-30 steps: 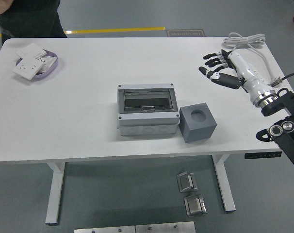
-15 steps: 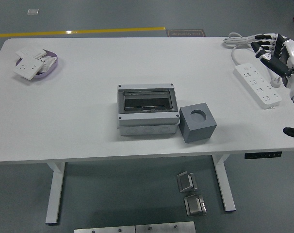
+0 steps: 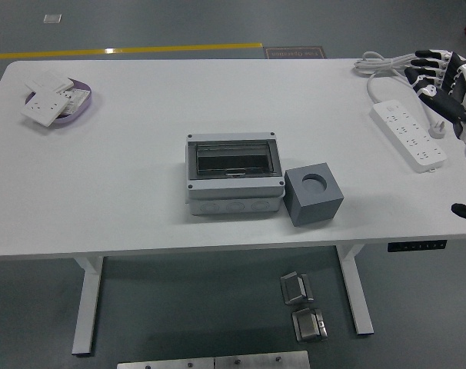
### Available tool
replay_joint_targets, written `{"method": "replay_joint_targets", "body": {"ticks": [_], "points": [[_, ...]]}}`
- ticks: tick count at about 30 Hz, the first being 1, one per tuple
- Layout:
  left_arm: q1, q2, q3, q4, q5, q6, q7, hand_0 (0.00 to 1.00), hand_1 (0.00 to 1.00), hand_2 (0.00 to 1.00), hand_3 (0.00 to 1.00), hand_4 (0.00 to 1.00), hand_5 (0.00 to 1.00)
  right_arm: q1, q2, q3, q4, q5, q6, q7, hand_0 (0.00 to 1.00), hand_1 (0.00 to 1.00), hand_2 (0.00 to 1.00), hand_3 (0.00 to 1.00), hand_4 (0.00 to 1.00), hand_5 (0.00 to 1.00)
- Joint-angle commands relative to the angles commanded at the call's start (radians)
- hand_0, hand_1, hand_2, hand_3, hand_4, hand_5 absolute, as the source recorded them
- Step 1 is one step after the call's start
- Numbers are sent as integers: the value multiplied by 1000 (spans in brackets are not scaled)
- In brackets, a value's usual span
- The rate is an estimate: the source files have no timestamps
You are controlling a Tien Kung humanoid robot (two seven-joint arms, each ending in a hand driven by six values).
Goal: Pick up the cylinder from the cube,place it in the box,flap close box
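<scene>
**Q:** From the head view, where are my hands?

**A:** Only your right hand [image 3: 442,80] shows, at the far right edge, above the white power strip [image 3: 408,134] and its coiled cable [image 3: 385,61]. Its fingers [image 3: 422,74] are loosely spread and carry nothing. Your left arm is out of frame.

**Q:** And the cylinder?

**A:** You cannot see it. The grey cube [image 3: 314,197] sits just beside the box [image 3: 233,177], at its right front corner, and the round socket [image 3: 316,182] in its top is empty. The box's smoky flap [image 3: 234,159] lies down over the opening. The cylinder may be behind it, but the tint hides whatever is inside.

**Q:** So what is left?

**A:** Probably only confirming the closure. The flap looks flat in its frame, though whether it has latched cannot be read from up here.

**Q:** How should I do that well?

**A:** If you press it, bring the right hand across high over the table [image 3: 141,154] and clear of the cable. Come down from above with the fingers flat and together on the flap's front edge. Push straight down rather than sideways, because the box could slide into the cube. Keep your wrist off the cube's top. The tray of sockets [image 3: 58,104] at far left is well apart and no concern.
</scene>
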Motion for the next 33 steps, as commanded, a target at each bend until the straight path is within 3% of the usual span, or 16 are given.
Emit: {"method": "replay_joint_targets", "body": {"ticks": [33], "points": [[6, -3, -2, 0, -3, 3, 4, 587, 629, 612, 618, 661, 184, -1, 2, -26, -22, 18, -9, 34, 650, 677, 693, 686, 819, 319]]}}
